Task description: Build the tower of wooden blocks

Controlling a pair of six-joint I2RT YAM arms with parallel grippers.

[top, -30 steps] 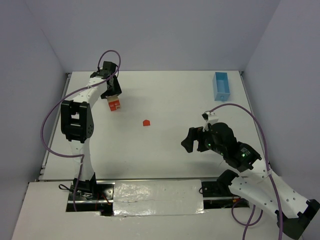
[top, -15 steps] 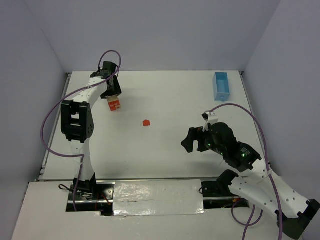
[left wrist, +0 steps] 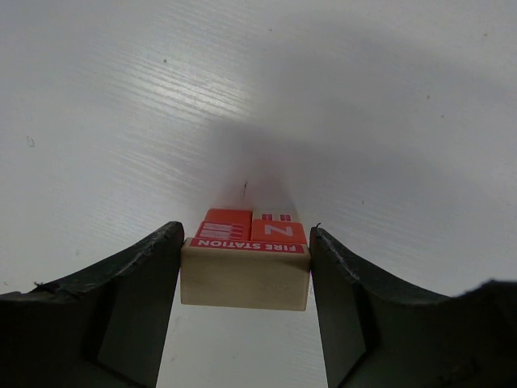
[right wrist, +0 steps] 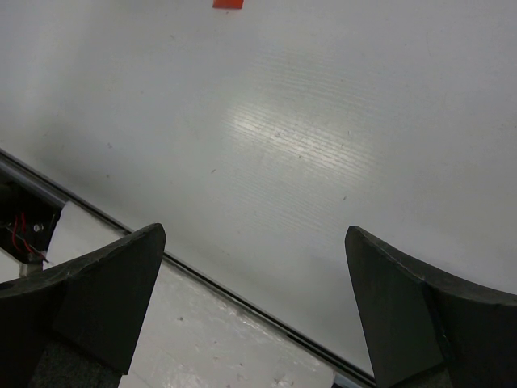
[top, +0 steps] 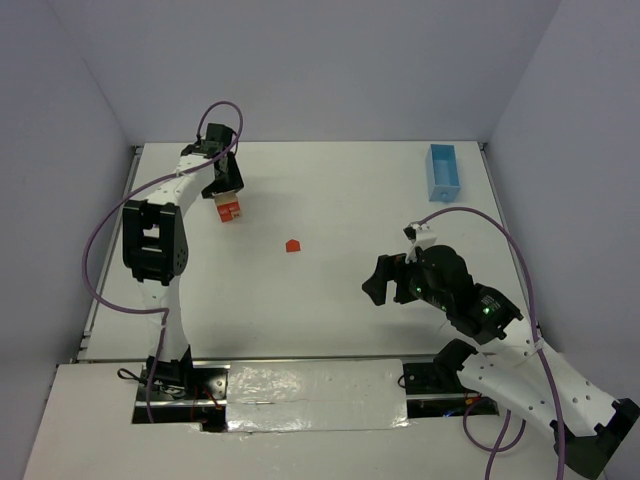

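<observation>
Left wrist view: the left fingers (left wrist: 137,299) clamp the tan block (left wrist: 245,283), which seems to rest on two red blocks (left wrist: 250,230) beyond the fingertips. An uneven release could drag it sideways and topple the stack. The right fingers (right wrist: 97,283) are spread and empty, with a small red piece (top: 292,245) lying on the tabletop (top: 340,200) well apart from both. Nothing has shifted since a second ago.

Three red-orange blocks (top: 292,245), one pale tan bar (left wrist: 244,279), one light-blue tray (top: 442,172), two arms (top: 152,243).

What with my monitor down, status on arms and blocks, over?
Left gripper jaws closed on tan-and-red block stack. Right gripper open, empty. Lone red block loose at centre, unobstructed.
</observation>
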